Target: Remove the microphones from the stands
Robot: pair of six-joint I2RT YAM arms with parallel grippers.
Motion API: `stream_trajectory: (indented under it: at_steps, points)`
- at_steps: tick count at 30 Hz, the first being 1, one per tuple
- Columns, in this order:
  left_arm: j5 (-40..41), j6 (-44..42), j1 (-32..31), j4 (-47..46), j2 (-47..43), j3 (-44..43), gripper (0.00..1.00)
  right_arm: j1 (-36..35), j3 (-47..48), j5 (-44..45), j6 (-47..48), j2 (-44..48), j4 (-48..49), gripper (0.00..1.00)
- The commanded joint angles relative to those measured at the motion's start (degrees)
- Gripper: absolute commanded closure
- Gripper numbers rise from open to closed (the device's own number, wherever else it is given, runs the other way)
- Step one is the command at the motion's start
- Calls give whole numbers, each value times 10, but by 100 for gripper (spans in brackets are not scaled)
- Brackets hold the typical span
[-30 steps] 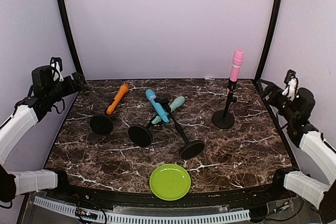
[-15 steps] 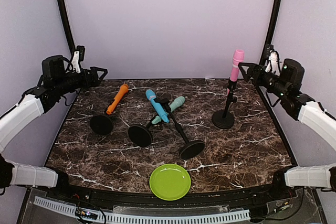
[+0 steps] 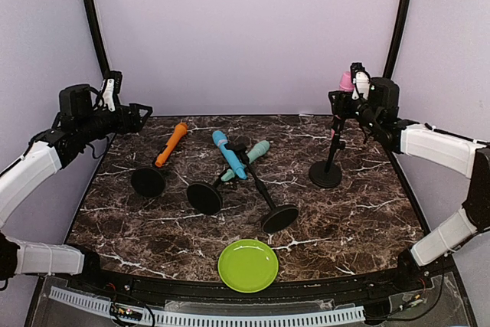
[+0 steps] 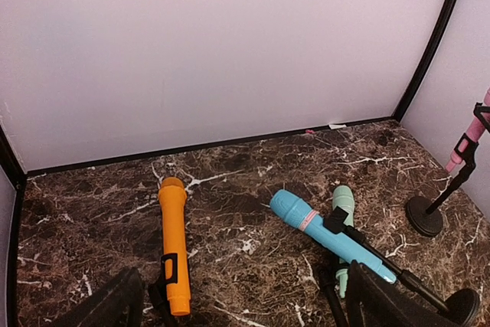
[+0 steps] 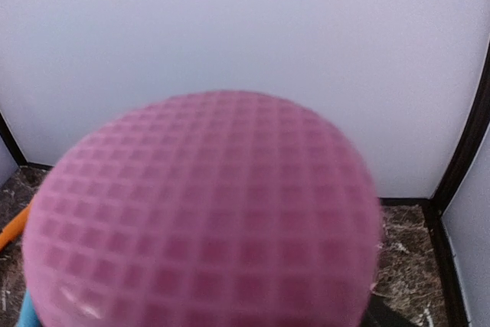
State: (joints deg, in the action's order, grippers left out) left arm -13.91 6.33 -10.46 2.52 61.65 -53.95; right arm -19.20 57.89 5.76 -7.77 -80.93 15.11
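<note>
Well, my right gripper [image 3: 342,103] sat at the pink microphone [image 3: 346,82], which stood upright in its stand [image 3: 329,162] at the table's [image 3: 360,212] far right. Its head filled my wrist view, and I could not tell whether the jaws had gripped it. My left gripper [image 4: 239,305] gaped wide, holding nothing, above the far-left corner.
</note>
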Motion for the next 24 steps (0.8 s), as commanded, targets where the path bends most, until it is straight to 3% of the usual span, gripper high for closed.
stream_trajectory:
  at_steps: [1,5,11,19,24]
  points:
    - [4,-17,1,8,-4,2,6,-9,35,30,19,-9,81,42]
    - [7,-20,1,10,-2,1,6,-14,54,33,22,-1,81,66]
    - [7,-22,1,8,0,2,6,-17,69,-2,26,30,83,84]
    - [-100,-27,-5,-19,10,9,7,-18,72,-173,14,54,96,90]
    - [-147,-57,-55,-23,22,12,6,-18,90,-272,8,42,70,91]
